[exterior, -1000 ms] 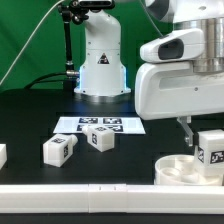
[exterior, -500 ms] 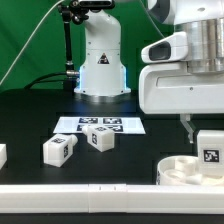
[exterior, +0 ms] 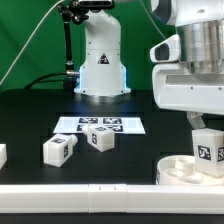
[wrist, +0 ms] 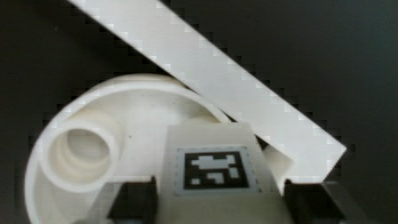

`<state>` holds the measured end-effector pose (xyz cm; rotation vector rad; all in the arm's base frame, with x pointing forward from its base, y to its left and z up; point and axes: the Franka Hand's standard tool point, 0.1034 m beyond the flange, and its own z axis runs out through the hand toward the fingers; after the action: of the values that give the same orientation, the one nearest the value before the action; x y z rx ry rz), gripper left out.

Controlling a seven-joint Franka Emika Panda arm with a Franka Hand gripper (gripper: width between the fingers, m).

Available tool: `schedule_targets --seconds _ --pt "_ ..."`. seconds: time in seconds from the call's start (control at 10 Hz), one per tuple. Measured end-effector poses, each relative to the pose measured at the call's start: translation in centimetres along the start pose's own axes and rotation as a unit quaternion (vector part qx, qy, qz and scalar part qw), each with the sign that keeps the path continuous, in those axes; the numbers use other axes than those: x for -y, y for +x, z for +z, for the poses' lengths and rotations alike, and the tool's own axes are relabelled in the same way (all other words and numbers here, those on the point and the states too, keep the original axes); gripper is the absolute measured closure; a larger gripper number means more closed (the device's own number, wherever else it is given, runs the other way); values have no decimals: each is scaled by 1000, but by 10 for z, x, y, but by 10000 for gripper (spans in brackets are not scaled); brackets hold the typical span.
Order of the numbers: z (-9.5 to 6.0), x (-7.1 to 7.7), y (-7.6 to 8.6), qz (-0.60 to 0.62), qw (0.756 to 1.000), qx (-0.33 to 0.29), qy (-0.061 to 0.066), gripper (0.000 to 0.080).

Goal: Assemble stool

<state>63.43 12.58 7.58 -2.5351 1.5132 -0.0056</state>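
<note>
- The pincer [wrist: 222, 200] pinches a leg [exterior: 208, 150] between its fingers.
- The leg stands in the seat [exterior: 178, 170], at the exterior view's right.
- Two loose legs [exterior: 59, 150] lie on the desk [exterior: 30, 120], close together.

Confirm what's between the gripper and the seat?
A white tagged leg, clamped in the gripper, with the seat beyond it; shows best in the wrist view.
</note>
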Motion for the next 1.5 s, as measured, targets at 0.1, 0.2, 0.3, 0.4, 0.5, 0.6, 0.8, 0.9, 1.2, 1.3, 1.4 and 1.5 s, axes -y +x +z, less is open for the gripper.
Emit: schedule_targets --seconds 0.1,0.2,0.3,0.4,0.5,0.6,0.8,0.9,1.2,1.3,1.4,1.5 --pt "0 1 -1 55 998 8 5 459" --pt "0 1 0 61 998 9 5 459" --pt "0 1 -1 110 994 14 7 459" --pt "0 1 0 150 988 17 9 459" --pt "0 1 0 186 982 19 12 459" --pt "0 1 1 213 977 22 13 459" --pt "0 2 0 263 964 29 14 459" --pt "0 2 1 265 964 29 15 459" --pt "-15 6 -4 226 973 40 2 210" --pt "-21 9 -4 222 974 40 6 168" --pt "-28 11 -6 218 975 42 6 155" --pt "-32 14 -6 209 977 42 10 155"
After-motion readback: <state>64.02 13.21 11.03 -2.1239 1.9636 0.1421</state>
